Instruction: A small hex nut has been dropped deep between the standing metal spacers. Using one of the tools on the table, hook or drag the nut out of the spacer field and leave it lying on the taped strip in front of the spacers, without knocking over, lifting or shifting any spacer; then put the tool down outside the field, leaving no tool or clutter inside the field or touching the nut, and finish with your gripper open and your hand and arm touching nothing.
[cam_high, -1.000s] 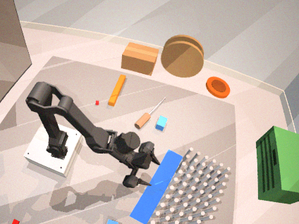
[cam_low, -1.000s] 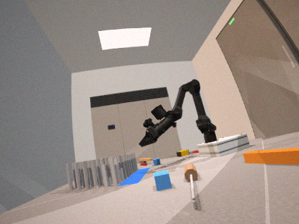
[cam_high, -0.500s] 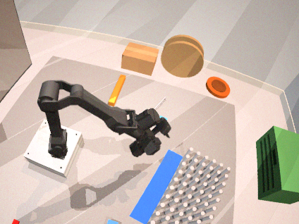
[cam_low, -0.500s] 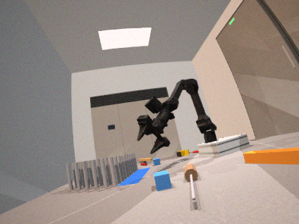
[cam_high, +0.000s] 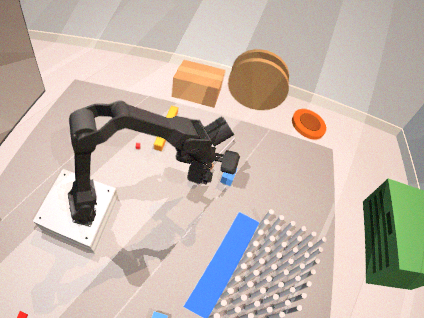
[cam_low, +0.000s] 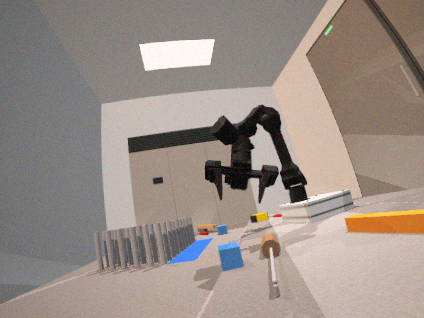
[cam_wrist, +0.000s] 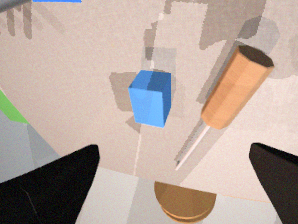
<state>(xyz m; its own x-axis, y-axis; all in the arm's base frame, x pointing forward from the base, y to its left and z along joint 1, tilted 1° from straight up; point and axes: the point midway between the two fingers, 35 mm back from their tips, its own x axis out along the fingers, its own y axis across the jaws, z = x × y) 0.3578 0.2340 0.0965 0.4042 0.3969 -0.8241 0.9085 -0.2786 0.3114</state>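
Note:
A screwdriver with an orange-brown handle (cam_low: 270, 245) (cam_wrist: 235, 90) and a thin metal shaft lies on the table. My gripper (cam_high: 216, 167) (cam_low: 240, 200) (cam_wrist: 174, 151) is open and empty, pointing down above it and hiding most of it in the top view. In the wrist view the screwdriver lies between the finger directions, nearer the right finger, beyond the tips. The metal spacers (cam_high: 303, 228) (cam_low: 148, 245) stand upright in rows. The blue taped strip (cam_high: 222, 265) (cam_low: 192, 251) lies along their front. I cannot make out the hex nut in any current view.
A blue block (cam_high: 227, 179) (cam_low: 230, 256) (cam_wrist: 151, 102) lies close beside the screwdriver. An orange-yellow bar (cam_high: 159, 144) (cam_low: 385, 222) and a small red cube (cam_high: 138, 146) lie toward the arm's side. A cardboard-coloured box (cam_high: 197, 85), a round wooden piece (cam_high: 259, 82) and a green box (cam_high: 400, 235) stand farther out.

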